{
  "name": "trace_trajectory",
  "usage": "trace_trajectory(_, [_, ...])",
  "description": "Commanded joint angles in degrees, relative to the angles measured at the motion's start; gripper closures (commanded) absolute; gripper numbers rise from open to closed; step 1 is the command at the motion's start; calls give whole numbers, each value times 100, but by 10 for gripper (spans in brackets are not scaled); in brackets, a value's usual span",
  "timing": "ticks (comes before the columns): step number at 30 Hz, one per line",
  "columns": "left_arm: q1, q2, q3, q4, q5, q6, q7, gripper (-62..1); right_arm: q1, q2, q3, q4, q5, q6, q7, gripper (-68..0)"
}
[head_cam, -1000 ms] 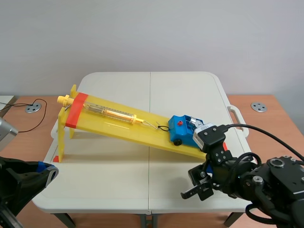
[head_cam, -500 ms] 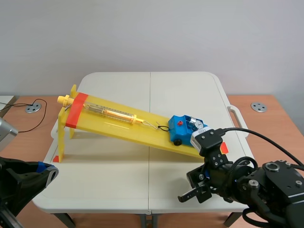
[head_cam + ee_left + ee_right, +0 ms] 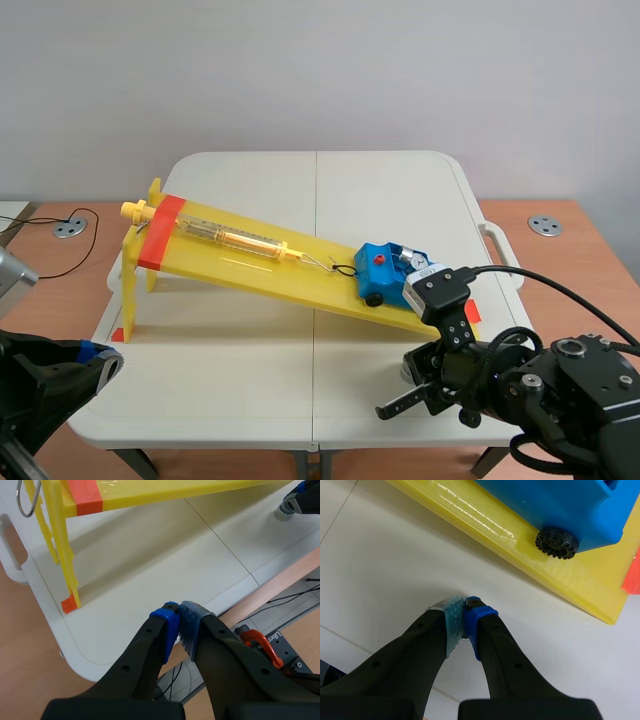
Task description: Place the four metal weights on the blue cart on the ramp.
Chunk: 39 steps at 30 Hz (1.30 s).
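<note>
right gripper (image 3: 464, 614) closed, pads touching, tips down at the table (image 3: 380, 555); can't tell if they touch it, and a silver metal weight is pinched by its top. blue cart (image 3: 555, 500) sits just ahead of it on the low end of the yellow ramp (image 3: 485, 520), one black wheel (image 3: 557, 542) facing the claw. silver metal weights (image 3: 409, 258) show in the cart's top, count unclear. left gripper (image 3: 179, 622) closed on nothing, over the table edge, with the ramp's raised end ahead of it.
</note>
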Motion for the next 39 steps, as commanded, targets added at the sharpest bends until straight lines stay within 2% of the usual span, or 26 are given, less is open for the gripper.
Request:
trace_trajectory(1, [-127, 31, -103, 417, -422, -120, -553, -51, 389, 330, -9, 339, 192, -122, 48, -6])
trace_trajectory(5, [-127, 31, -103, 417, -422, -120, -553, -51, 144, 610, 160, 1084, 463, -122, -201, -6])
trace_trajectory(9, [-127, 31, -103, 417, -422, -120, -553, -51, -302, 782, 544, 2057, 492, -101, -463, -6])
trace_trajectory(13, [-127, 31, -103, 417, -422, -120, -553, -51, -750, 944, 964, 2957, 721, -101, -743, -6])
trace_trajectory(18, [-127, 31, -103, 417, -422, -120, -553, -51, -1071, 984, 1561, 3869, 1097, -105, -975, -6])
trace_trajectory(22, [-127, 31, -103, 417, -422, -120, -553, -51, -1073, 981, 1886, 4339, 1434, -107, -962, -7])
trace_trajectory(32, [-125, 28, -103, 417, -422, -120, -546, -51, -334, 949, 1845, 4068, 1379, -168, -929, -7])
trace_trajectory(39, [-127, 28, -103, 417, -422, -122, -549, -51, 313, 911, 1204, 3379, 942, -214, -874, -7])
